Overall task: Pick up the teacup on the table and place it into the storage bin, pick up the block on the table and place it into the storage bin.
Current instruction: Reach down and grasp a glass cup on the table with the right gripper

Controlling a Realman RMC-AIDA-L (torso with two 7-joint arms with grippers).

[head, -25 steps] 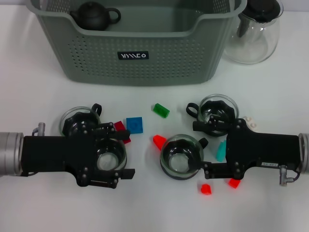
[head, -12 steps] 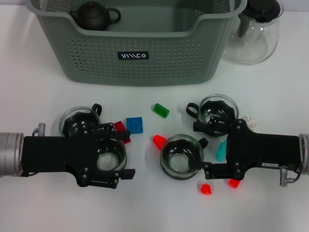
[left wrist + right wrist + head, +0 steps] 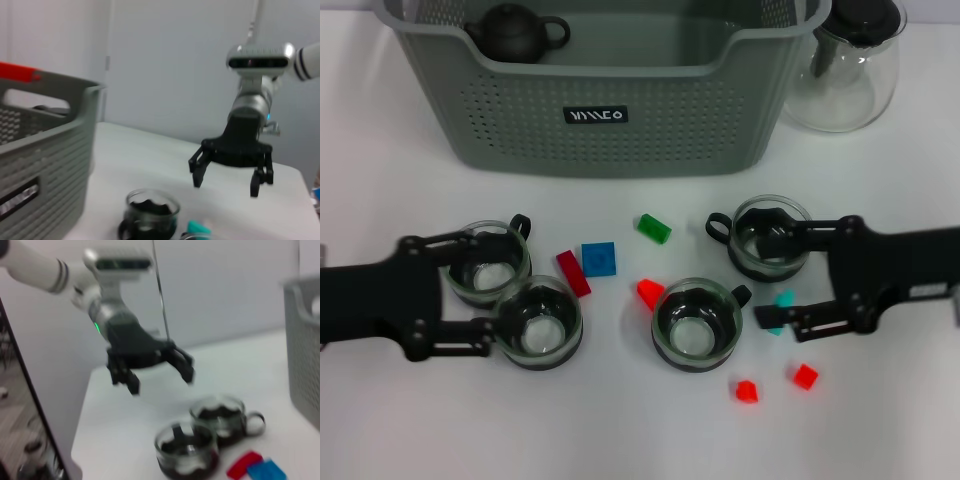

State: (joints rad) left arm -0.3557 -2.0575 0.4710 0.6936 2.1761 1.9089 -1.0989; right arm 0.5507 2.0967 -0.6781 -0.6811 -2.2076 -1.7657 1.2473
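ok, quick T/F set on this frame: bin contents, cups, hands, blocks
1. A dark teapot sits in the bin. True.
2. Four glass cups stand on the table. True.
3. The left hand is shut on a cup. False: it is open, fingers above the table, lifting nothing.
4. The green block is in the bin. False: it lies on the table in front of it.
5. The right hand is open. True, near the right cup.
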